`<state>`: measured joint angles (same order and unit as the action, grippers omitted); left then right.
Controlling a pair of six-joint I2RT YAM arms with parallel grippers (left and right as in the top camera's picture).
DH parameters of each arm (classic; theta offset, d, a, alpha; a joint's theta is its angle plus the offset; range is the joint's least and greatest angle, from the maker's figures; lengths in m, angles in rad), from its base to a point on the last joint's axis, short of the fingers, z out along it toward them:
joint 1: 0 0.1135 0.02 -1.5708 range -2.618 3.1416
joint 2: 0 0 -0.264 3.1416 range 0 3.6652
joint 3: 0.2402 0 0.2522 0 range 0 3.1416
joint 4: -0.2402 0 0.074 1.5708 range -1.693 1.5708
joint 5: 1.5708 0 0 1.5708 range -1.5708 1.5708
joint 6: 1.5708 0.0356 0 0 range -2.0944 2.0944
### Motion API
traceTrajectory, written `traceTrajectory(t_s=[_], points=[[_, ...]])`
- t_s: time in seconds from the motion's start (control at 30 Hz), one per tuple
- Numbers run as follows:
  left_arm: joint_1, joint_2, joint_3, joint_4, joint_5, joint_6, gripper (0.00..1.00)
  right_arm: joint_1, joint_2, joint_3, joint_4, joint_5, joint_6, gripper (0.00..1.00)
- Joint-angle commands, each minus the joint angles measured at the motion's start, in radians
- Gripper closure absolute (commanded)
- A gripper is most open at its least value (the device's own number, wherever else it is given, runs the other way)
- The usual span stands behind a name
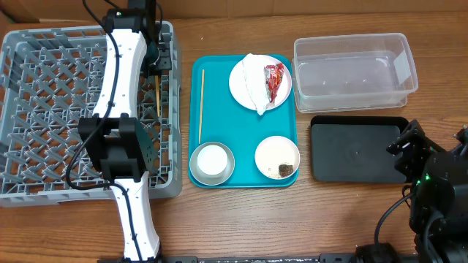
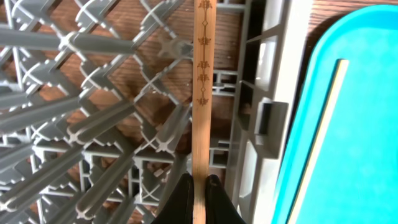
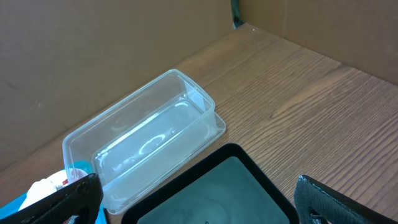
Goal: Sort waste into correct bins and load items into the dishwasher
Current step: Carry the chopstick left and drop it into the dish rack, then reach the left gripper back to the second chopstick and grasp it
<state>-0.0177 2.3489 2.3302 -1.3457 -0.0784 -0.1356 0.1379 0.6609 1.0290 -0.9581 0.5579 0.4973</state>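
Chopstick [image 2: 201,93] was pale tan wood, with column of small dark-brown motifs. Rack [image 2: 81,124] was grey lattice. Flat tray [image 1: 234,124] was teal; plate [image 1: 236,86] white; wrapper [image 1: 274,79] shiny red; tub [image 1: 355,66] clear; shallow tray [image 1: 355,150] black; table [image 1: 292,219] brown, wood-grained.

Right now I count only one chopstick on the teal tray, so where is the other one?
The other chopstick is clamped in the jaws of the left gripper, over the grid floor of the dish rack, just inside the wall nearest the teal tray.

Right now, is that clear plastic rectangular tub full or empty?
Empty. The clear plastic rectangular tub shows only its bare see-through floor in the overhead and right wrist views; nothing lies inside.
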Motion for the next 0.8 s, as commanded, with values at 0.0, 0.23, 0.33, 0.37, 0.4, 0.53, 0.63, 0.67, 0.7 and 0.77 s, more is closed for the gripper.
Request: traceTrajectory(t_s=[0.0, 0.23, 0.33, 0.37, 0.4, 0.53, 0.63, 0.67, 0.7, 0.77], points=[[0.005, 0.002, -0.005, 0.002, 0.027, 0.046, 0.94, -0.005, -0.003, 0.019, 0.005, 0.017, 0.004, 0.00], [0.004, -0.001, -0.004, -0.008, 0.028, 0.037, 0.25, -0.005, -0.003, 0.019, 0.005, 0.017, 0.004, 0.00], [0.004, -0.013, 0.050, -0.065, 0.100, 0.023, 0.25, -0.005, -0.003, 0.019, 0.005, 0.017, 0.004, 0.00], [0.004, -0.023, 0.123, -0.113, 0.188, 0.023, 0.25, -0.005, -0.003, 0.019, 0.005, 0.017, 0.004, 0.00], [0.004, -0.026, 0.151, -0.128, 0.220, 0.023, 0.26, -0.005, -0.003, 0.019, 0.005, 0.017, 0.004, 0.00], [-0.020, -0.039, 0.298, -0.189, 0.577, 0.024, 0.28, -0.005, -0.003, 0.019, 0.005, 0.017, 0.004, 0.00], [-0.083, -0.029, 0.291, -0.208, 0.492, 0.023, 0.35, -0.005, -0.003, 0.019, 0.005, 0.017, 0.004, 0.00], [-0.109, -0.021, 0.281, -0.210, 0.428, 0.021, 0.41, -0.005, -0.003, 0.019, 0.005, 0.017, 0.004, 0.00], [-0.135, -0.014, 0.269, -0.210, 0.365, -0.001, 0.42, -0.005, -0.003, 0.019, 0.005, 0.017, 0.004, 0.00], [-0.183, -0.001, 0.223, -0.199, 0.241, -0.094, 0.43, -0.005, -0.003, 0.019, 0.005, 0.017, 0.004, 0.00]])
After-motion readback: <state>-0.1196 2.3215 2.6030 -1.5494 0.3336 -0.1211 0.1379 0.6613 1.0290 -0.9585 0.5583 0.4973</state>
